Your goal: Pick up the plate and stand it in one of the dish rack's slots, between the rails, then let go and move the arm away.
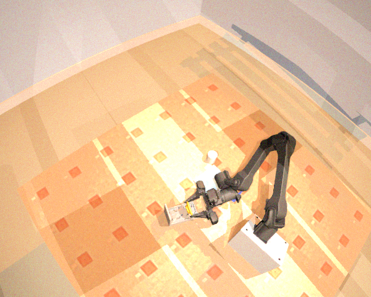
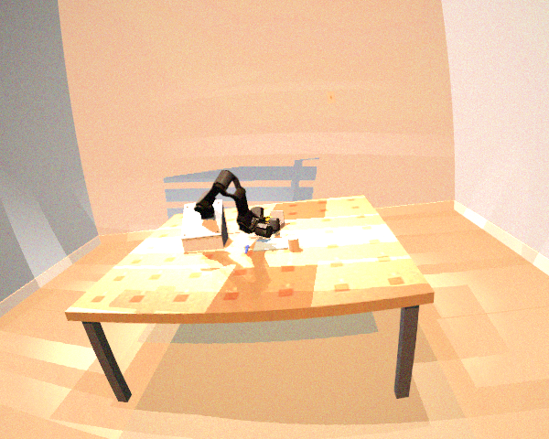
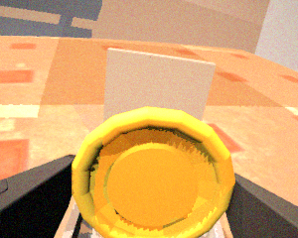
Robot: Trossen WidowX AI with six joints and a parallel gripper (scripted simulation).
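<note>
Upright yellow plate (image 3: 153, 184) over rack (image 1: 178, 214)

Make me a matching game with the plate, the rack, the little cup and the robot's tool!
Things:
1 plate
2 dish rack
3 cup
4 tool

Clues:
A shut on the plate
B yellow-orange, held upright
C standing alone on the table, away from the arm's tip
D white, with a tall end panel

Pairs: 1-B, 2-D, 3-C, 4-A
</note>
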